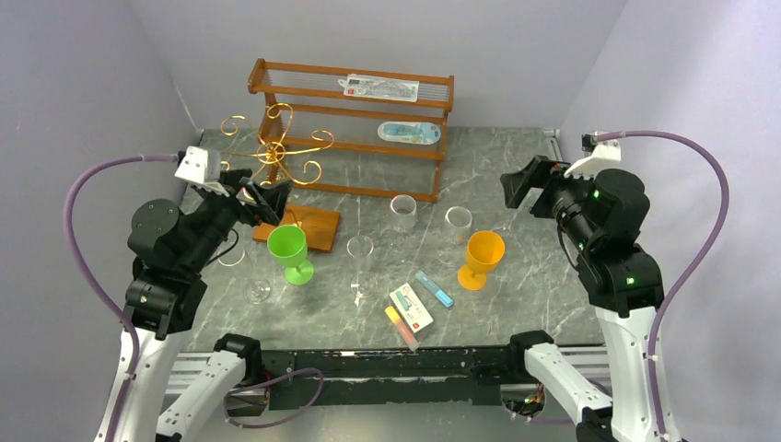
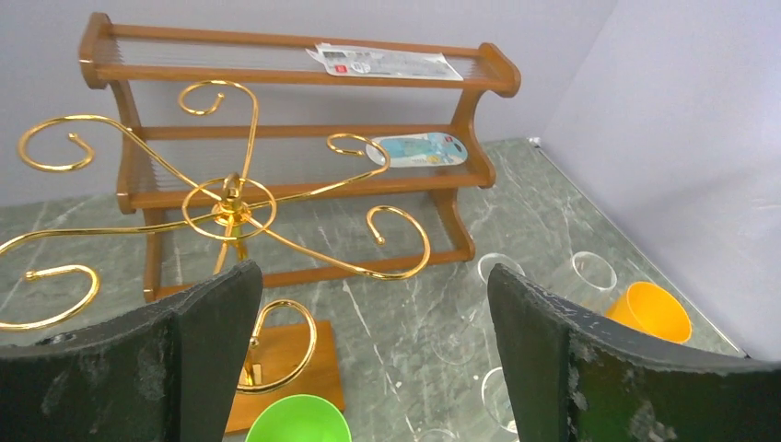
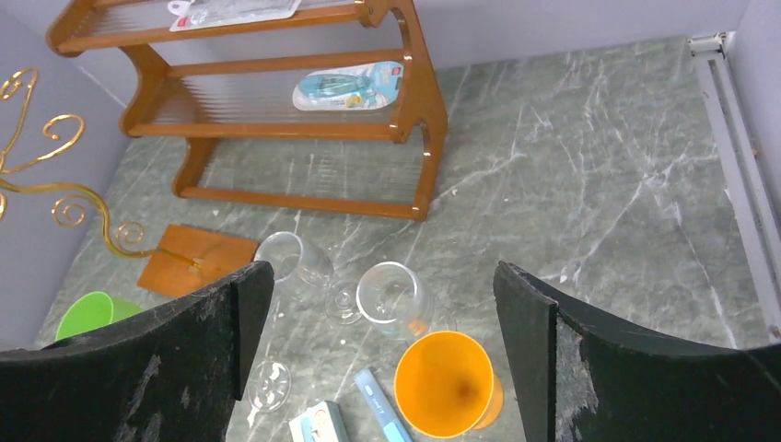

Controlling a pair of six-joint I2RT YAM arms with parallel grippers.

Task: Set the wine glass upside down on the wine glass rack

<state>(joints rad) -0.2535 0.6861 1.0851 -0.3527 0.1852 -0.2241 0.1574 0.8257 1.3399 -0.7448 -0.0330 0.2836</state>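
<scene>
Left gripper (image 1: pixel 265 201) gapes wide and empty beside the rack (image 1: pixel 274 153), and the glass (image 1: pixel 360 258) standing right of its base looks light, slick and fragile, so I'd pinch its stem gently.

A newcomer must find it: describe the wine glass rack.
Find the large three-tier brown wooden shelf at the back. Front-left of it stands a gold wire stand on a small rectangular brown wooden base. Only it has curled spiral arms.
</scene>
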